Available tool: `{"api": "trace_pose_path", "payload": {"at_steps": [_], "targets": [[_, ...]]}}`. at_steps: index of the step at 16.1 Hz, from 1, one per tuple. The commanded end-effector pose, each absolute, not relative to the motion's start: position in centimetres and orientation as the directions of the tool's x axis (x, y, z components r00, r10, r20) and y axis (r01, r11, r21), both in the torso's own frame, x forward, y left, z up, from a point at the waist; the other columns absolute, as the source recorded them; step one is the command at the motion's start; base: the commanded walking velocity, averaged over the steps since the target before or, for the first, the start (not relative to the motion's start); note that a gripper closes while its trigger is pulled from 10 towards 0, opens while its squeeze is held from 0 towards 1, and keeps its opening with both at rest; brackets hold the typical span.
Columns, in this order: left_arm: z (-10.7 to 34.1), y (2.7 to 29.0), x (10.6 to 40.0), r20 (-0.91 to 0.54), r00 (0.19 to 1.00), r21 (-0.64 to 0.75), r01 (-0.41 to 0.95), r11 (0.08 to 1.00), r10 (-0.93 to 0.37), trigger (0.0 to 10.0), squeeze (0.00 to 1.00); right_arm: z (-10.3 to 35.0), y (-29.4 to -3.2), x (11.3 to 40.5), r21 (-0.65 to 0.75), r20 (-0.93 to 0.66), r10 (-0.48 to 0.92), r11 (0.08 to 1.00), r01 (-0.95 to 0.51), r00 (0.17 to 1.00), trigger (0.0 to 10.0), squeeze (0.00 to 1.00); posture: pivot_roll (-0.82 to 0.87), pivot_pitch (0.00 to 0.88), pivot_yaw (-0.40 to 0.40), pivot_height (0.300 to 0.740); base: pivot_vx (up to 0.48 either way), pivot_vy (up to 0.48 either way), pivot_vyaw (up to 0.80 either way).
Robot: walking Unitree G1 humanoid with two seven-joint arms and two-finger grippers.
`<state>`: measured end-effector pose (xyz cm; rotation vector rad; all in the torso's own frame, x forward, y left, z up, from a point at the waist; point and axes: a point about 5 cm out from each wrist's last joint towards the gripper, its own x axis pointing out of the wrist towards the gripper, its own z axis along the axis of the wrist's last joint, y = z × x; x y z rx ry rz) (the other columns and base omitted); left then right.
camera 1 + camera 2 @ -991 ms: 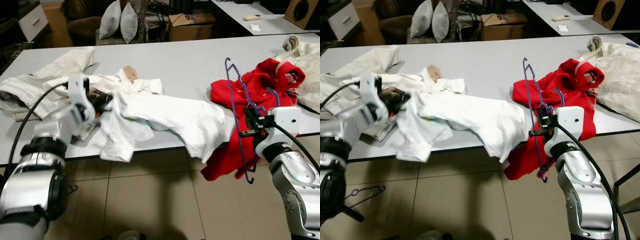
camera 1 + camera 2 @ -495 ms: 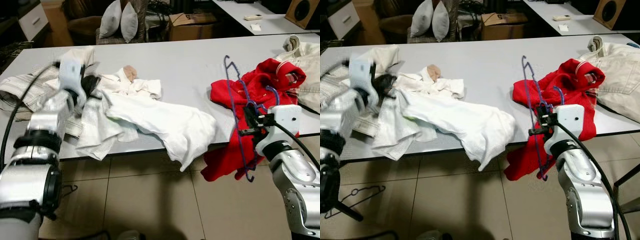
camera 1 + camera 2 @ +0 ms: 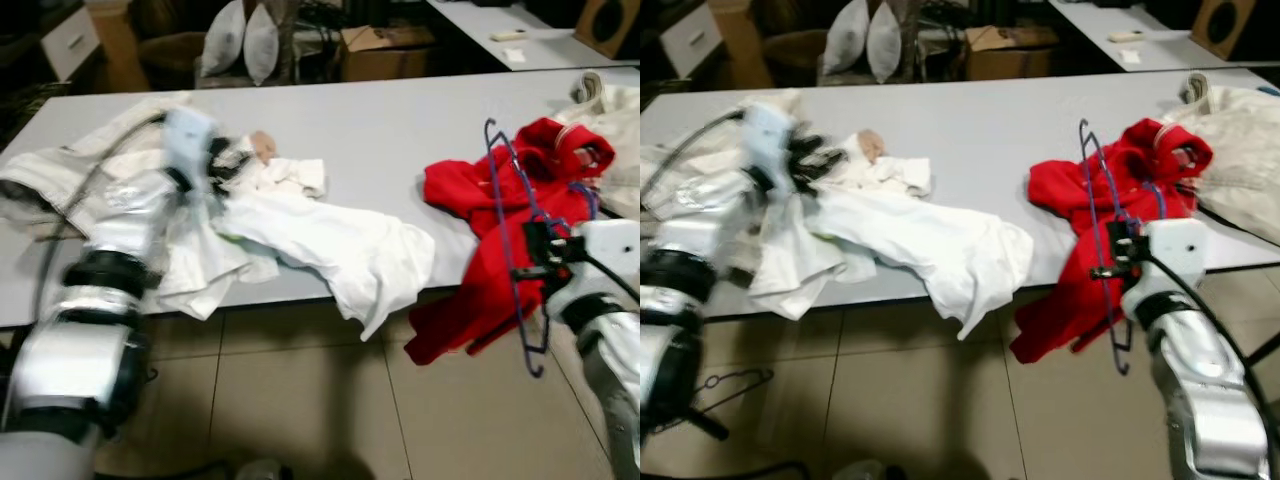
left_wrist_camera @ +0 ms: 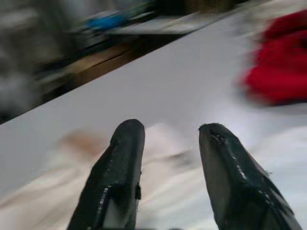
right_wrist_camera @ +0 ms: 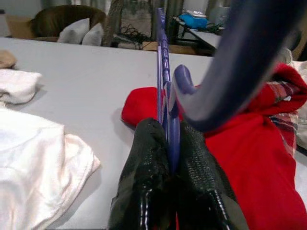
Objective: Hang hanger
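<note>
My right gripper [image 3: 535, 250] is shut on a purple wire hanger [image 3: 508, 215] and holds it upright off the table's front edge, beside a red garment [image 3: 480, 195] that droops over that edge. In the right wrist view the fingers [image 5: 144, 172] pinch the hanger [image 5: 165, 96]. The left gripper [image 3: 215, 165], blurred, hovers over a crumpled white garment [image 3: 330, 240] on the grey table [image 3: 380, 120]. Its fingers [image 4: 124, 158] stand apart in the left wrist view, nothing between them and white cloth [image 4: 158, 191] beneath.
Beige trousers [image 3: 60, 170] lie at the table's left end, a cream garment [image 3: 615, 110] at its right end. Beyond the table are two pillows [image 3: 245, 40] and a cardboard box [image 3: 385, 45]. A dark hanger [image 3: 730, 385] lies on the tiled floor at the left.
The left gripper dragged the white garment leftward up onto the table, then swung right over it. The right gripper has shifted right with the hanger.
</note>
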<state>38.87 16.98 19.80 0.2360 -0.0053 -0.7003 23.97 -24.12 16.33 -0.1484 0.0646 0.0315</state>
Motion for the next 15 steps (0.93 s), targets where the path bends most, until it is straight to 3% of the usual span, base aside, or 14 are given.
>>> {"api": "trace_pose_path", "payload": {"at_steps": [1, 2, 4, 5, 6, 10, 11, 12, 13, 15], "targets": [[19.2, 15.0, 38.2, -0.104, 0.666, 0.217, 0.740, 0.637, -0.739, 10.0, 0.87, 16.6, -24.7, 23.5, -0.152, -0.076, 0.038, 0.987, -0.049, 0.996, 10.0, 0.00, -0.09, 0.000, 0.068, 0.740, 0.000, 0.000, 0.00], [17.8, 12.6, 37.3, -0.170, 0.547, 0.238, 0.830, 0.504, -0.820, 10.0, 0.00, 16.5, -24.7, 23.0, -0.171, -0.104, 0.082, 0.980, -0.099, 0.991, 10.0, 0.00, -0.10, 0.000, 0.079, 0.740, 0.000, 0.000, 0.00], [16.7, 11.1, 36.5, -0.229, 0.455, 0.258, 0.881, 0.397, -0.861, 10.0, 0.00, 16.4, -24.5, 22.5, -0.182, -0.117, 0.111, 0.975, -0.131, 0.987, 10.0, 0.00, -0.12, 0.000, 0.092, 0.740, 0.000, 0.000, 0.00], [14.9, 10.0, 35.7, -0.331, 0.381, 0.299, 0.910, 0.287, -0.864, 10.0, 0.00, 16.3, -24.2, 22.0, -0.187, -0.128, 0.132, 0.970, -0.155, 0.983, 10.0, 0.00, -0.13, 0.000, 0.103, 0.740, 0.000, 0.000, 0.00], [13.8, 9.3, 35.4, -0.380, 0.371, 0.325, 0.911, 0.253, -0.847, 10.0, 0.00, 16.2, -24.0, 21.7, -0.185, -0.135, 0.143, 0.968, -0.167, 0.980, 10.0, 0.00, -0.14, 0.000, 0.105, 0.740, 0.000, 0.000, 0.00], [12.1, 7.9, 36.1, -0.444, 0.509, 0.374, 0.853, 0.363, -0.737, 10.0, 0.00, 15.9, -22.9, 21.4, -0.171, -0.153, 0.177, 0.964, -0.202, 0.972, 10.0, 0.00, -0.16, 0.000, 0.110, 0.740, 0.000, 0.000, 0.00], [11.8, 7.8, 36.1, -0.457, 0.509, 0.362, 0.855, 0.371, -0.729, 4.6, 0.00, 15.9, -22.8, 21.4, -0.171, -0.155, 0.180, 0.964, -0.206, 0.971, 10.0, 0.00, -0.16, 0.000, 0.111, 0.740, 0.000, 0.000, 0.00], [11.6, 7.8, 36.1, -0.465, 0.508, 0.355, 0.857, 0.372, -0.725, 0.0, 0.00, 15.9, -22.7, 21.3, -0.170, -0.156, 0.183, 0.963, -0.209, 0.971, 10.0, 0.00, -0.16, 0.000, 0.111, 0.740, 0.000, 0.000, 0.00], [10.9, 7.8, 35.6, -0.499, 0.450, 0.300, 0.892, 0.340, -0.741, 0.0, 0.00, 15.9, -22.7, 21.3, -0.170, -0.160, 0.185, 0.963, -0.211, 0.970, 10.0, 0.00, -0.16, 0.000, 0.114, 0.740, 0.000, 0.000, 0.00], [9.9, 8.0, 35.2, -0.549, 0.413, 0.265, 0.911, 0.317, -0.726, 0.0, 0.00, 15.9, -22.7, 21.2, -0.170, -0.165, 0.184, 0.963, -0.211, 0.969, 10.0, 0.00, -0.16, 0.000, 0.114, 0.740, 0.000, 0.000, 0.00]]}}
